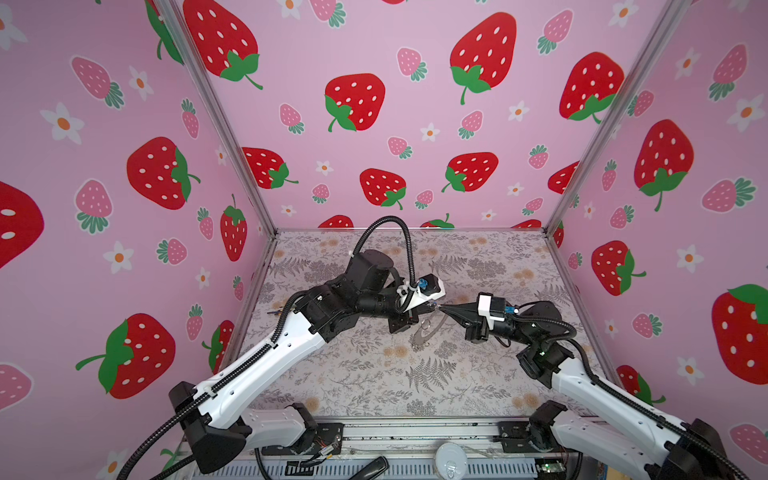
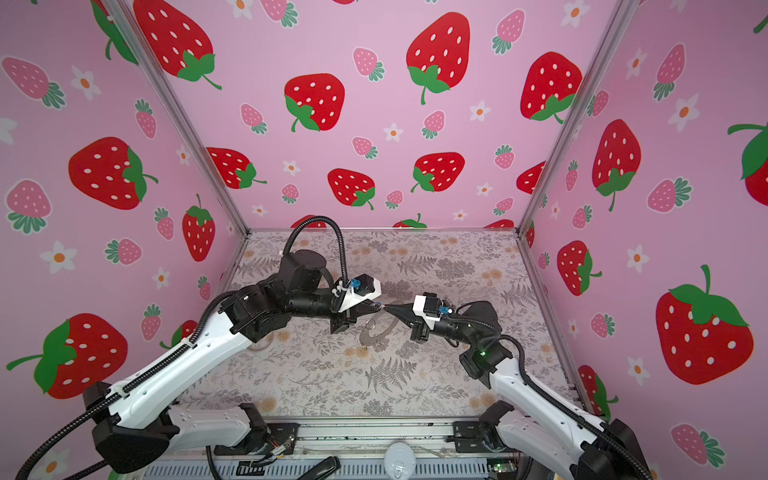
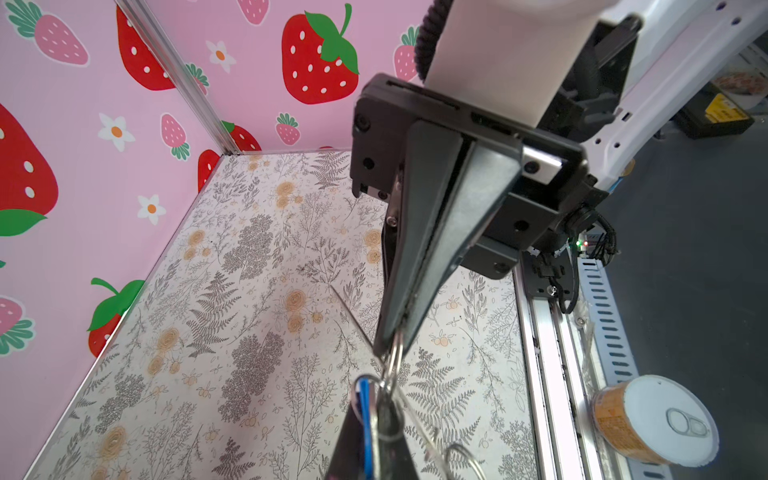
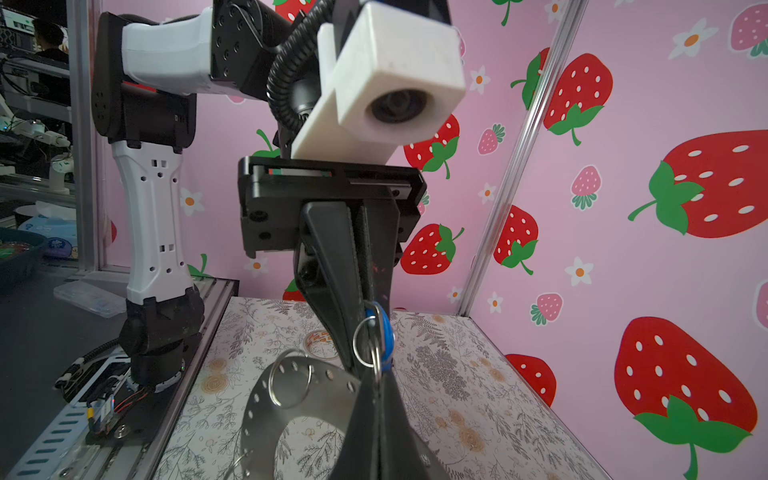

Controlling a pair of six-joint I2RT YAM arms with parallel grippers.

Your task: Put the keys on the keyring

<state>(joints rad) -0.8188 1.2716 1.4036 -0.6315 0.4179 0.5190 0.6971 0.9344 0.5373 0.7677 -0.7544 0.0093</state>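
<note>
Holds both end effectors tip to tip high above the middle of the flowered counter point(image 1: 374, 374). Grips the key point(image 3: 365, 401) with the left end effector point(image 1: 433, 306), clenched on the bright blue plastic head; cannot make out the blade in any view. Grips a small wire ring point(image 4: 368, 347) with the right end effector point(image 1: 443, 308), likewise clenched. Has the wire ring right against the blue head, overlapping it in the right wrist view; cannot tell whether looped through the key or only touching. Just below the two tips, the keyring point(image 4: 266, 399): a broad flat grey band with a wide middle hole and small holes round it. In both top views, seen tilted, one edge up beside the right tip, the opposite edge hanging lower. Cannot tell whether pinched together with the wire ring. Over the band, a second small wire ring point(image 4: 291, 382), seemingly through one of the holes. Beyond the keyring on the counter, a roll of tape point(image 4: 320, 343). Off the counter's front edge, a tin point(image 3: 660, 419) with a pull-tab lid
</note>
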